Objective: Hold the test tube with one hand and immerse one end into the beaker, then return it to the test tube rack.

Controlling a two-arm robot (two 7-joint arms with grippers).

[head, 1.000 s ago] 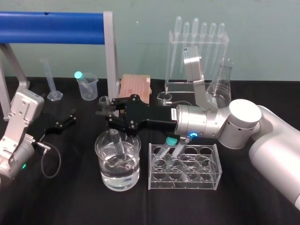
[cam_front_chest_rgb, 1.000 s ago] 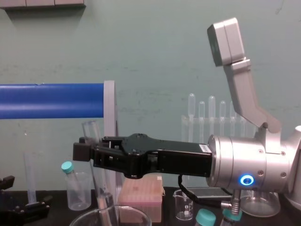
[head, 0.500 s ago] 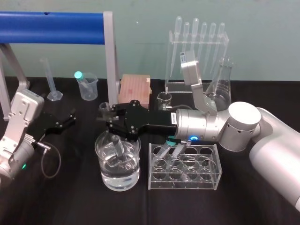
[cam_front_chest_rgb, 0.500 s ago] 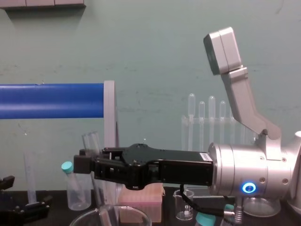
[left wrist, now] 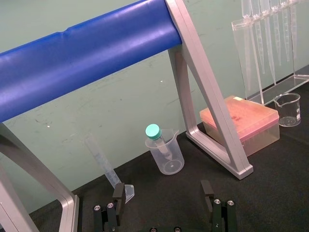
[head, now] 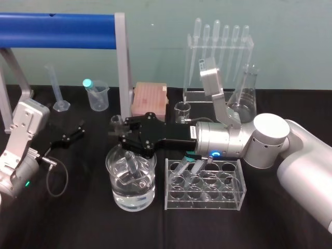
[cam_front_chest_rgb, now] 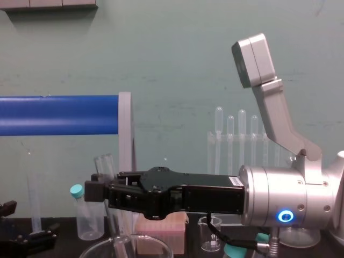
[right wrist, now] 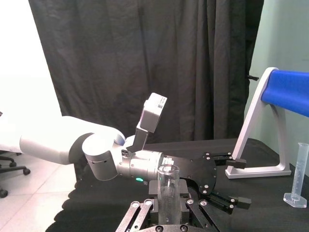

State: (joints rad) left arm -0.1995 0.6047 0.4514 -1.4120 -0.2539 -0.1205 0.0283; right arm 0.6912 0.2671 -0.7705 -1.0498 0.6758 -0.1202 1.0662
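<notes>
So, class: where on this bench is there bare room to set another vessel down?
Free: the front strip of the table before the beaker and test tube rack, and the patch between left gripper and beaker. Crowded: mid-table, where the right gripper holds the test tube in the beaker.

The right gripper (head: 123, 134) reaches level from the worktop's right side toward its left, its black fingers clamped on the test tube (cam_front_chest_rgb: 103, 165). Behind it the silver wrist (head: 224, 139) shows a glowing blue ring (cam_front_chest_rgb: 285, 216), and the right arm (head: 303, 155) bends back toward the right edge. The left gripper (head: 77, 130) sits low near the left edge, its fingers (left wrist: 118, 200) spread apart.
</notes>
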